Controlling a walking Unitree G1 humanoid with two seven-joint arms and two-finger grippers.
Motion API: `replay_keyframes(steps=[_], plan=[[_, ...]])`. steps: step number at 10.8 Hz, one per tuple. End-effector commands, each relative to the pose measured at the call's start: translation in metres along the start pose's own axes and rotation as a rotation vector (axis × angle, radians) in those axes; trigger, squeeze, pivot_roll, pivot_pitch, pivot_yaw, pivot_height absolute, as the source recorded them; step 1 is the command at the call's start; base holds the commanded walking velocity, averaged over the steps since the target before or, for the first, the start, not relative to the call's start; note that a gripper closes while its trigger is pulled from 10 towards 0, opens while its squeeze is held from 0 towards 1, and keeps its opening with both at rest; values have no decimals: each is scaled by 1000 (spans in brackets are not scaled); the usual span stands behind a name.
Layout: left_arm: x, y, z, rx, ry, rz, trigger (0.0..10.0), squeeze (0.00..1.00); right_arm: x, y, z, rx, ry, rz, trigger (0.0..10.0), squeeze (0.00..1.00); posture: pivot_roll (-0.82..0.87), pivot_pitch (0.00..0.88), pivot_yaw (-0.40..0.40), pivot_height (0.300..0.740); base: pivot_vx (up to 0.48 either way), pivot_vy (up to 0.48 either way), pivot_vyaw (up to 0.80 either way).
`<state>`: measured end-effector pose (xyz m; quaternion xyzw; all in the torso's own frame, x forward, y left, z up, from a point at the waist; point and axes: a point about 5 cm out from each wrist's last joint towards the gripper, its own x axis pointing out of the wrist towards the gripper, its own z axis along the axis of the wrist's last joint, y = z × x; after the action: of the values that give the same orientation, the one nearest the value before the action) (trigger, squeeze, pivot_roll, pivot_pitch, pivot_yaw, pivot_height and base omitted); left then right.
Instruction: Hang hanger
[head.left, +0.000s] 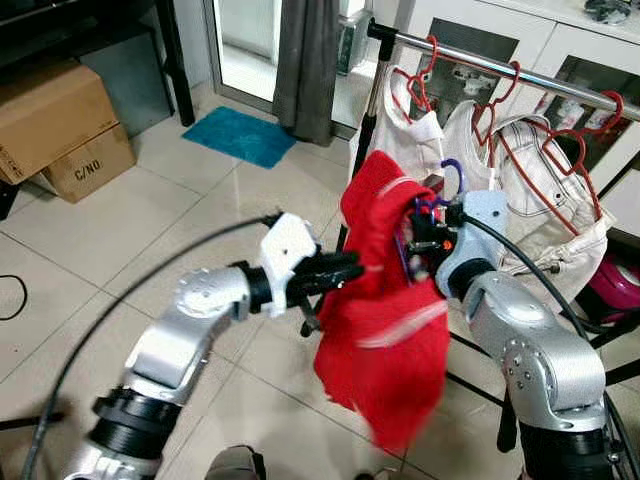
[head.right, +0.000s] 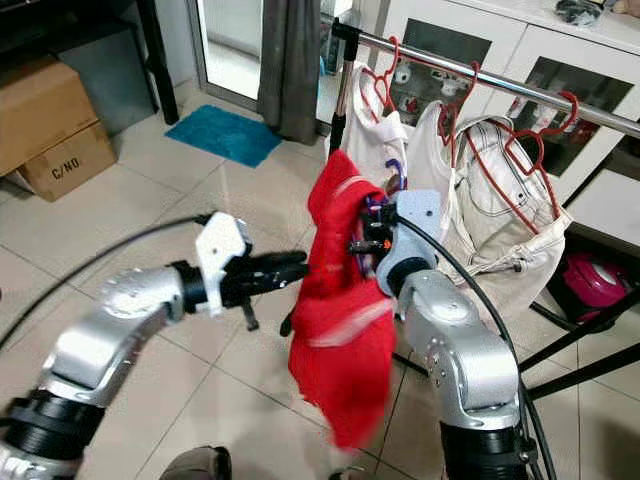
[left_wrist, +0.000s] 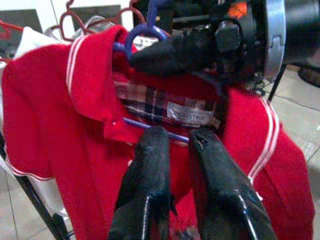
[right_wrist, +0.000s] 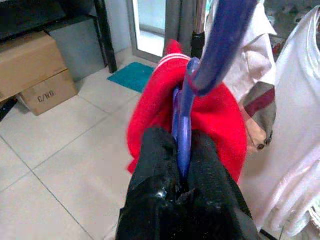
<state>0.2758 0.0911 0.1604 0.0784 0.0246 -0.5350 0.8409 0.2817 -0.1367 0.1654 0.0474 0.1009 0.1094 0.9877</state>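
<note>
The right gripper (right_wrist: 182, 150) is clamped on the purple hanger (right_wrist: 186, 115), which carries a red shirt (head.left: 385, 300) just before the clothes rail (head.left: 520, 72). The left gripper (left_wrist: 177, 142), fingers slightly parted, is just short of the hanger's bar at the shirt's collar. Pale garments (head.left: 545, 190) hang on red hangers (head.left: 580, 150) behind.

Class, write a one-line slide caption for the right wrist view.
Right gripper shut on the blue hanger carrying a red shirt, beside pale garments on the rack.
</note>
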Motion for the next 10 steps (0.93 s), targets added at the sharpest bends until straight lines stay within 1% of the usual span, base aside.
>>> replay_keyframes(steps=[1, 3, 5, 6, 7, 8, 9, 10], plan=[[-1, -3, 5, -6, -25, -7, 10000, 1000, -2, -5, 7, -6, -34, -12, 10000, 0, 11, 75, -103, 740, 0, 0, 0], [-12, -6, 9, -54, -52, 31, 10000, 1000, -4, -9, 3, -28, -16, -42, 10000, 0, 20, 86, -111, 740, 0, 0, 0], [-35, -7, 14, -123, -82, 133, 10000, 1000, -14, -8, -6, 60, -4, -41, 10000, 0, 28, 89, -104, 740, 0, 0, 0], [-49, -6, 11, -117, -34, 270, 10000, 1000, -30, -6, -16, 141, -2, -26, 10000, 0, 33, 87, -102, 740, 0, 0, 0], [-55, -6, 9, -100, -16, 332, 10000, 1000, -37, -6, -20, 136, -1, -27, 10000, 0, 36, 88, -99, 740, 0, 0, 0], [-60, -7, 9, -128, -44, 440, 10000, 1000, -40, -6, -24, 127, 3, -46, 10000, 0, 36, 86, -94, 740, 0, 0, 0], [-68, -5, 10, -148, -76, 571, 10000, 0, -42, -8, -26, 126, -4, -69, 10000, 0, 36, 86, -91, 740, 0, 0, 0], [-72, -4, 6, -128, -40, 671, 10000, 0, -43, -11, -26, 74, -17, -119, 10000, 0, 43, 85, -83, 740, 0, 0, 0]])
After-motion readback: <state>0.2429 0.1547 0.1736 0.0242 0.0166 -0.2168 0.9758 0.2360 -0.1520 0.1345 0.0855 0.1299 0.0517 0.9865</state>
